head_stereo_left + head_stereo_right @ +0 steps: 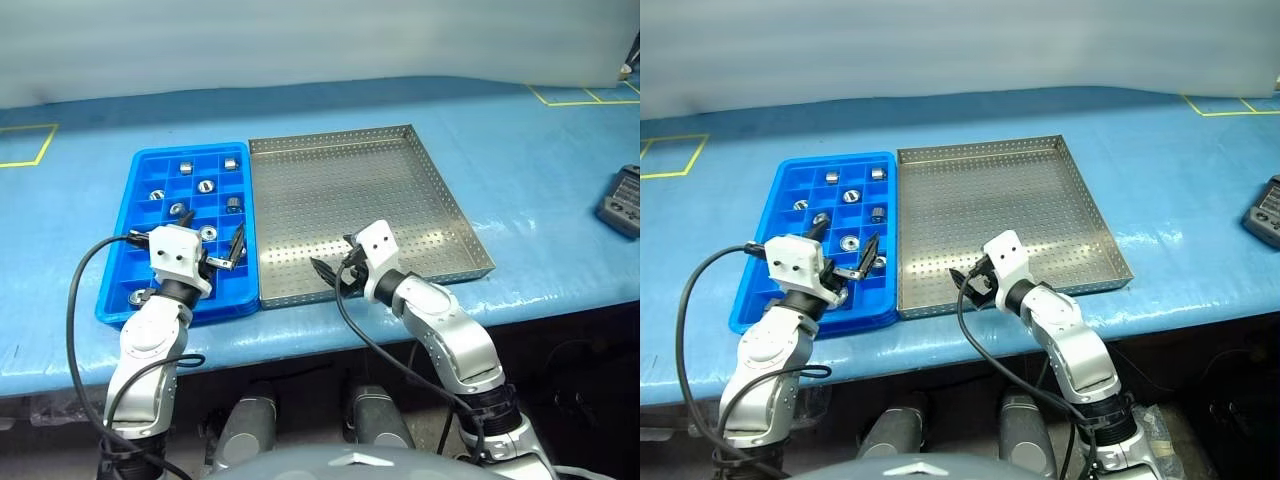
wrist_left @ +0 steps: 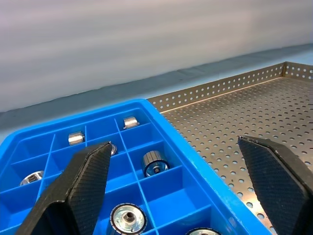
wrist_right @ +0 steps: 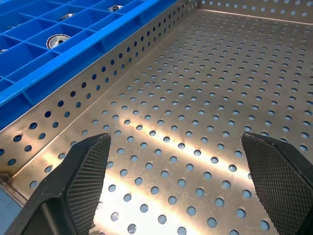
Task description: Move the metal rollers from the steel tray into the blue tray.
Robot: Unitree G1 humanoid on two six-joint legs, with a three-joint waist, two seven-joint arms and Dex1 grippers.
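Now, from the left eye view, the steel tray lies on the blue-covered table with its perforated floor bare, and the blue tray sits just beside it on the robot's left, their long rims touching. The metal rollers rest in separate compartments of the blue tray, several in the far and middle rows and one in the near corner. The left gripper hangs over the near part of the blue tray with its fingers spread and nothing between them. The right gripper hangs over the near edge of the steel tray, fingers likewise spread and empty. A dark device lies at the table's right edge.

From the right eye view the same layout shows: rollers in the blue tray, both grippers wide apart and holding nothing.

In the left wrist view, the two black fingers stand far apart above the blue compartments, where rollers lie singly in cells, some on their side and some showing the central hole upward. The steel tray's perforated wall runs alongside.

In the right wrist view, the black fingers stand wide over the shiny perforated floor, close to the tray's corner, with the blue tray's rim beyond the steel wall.
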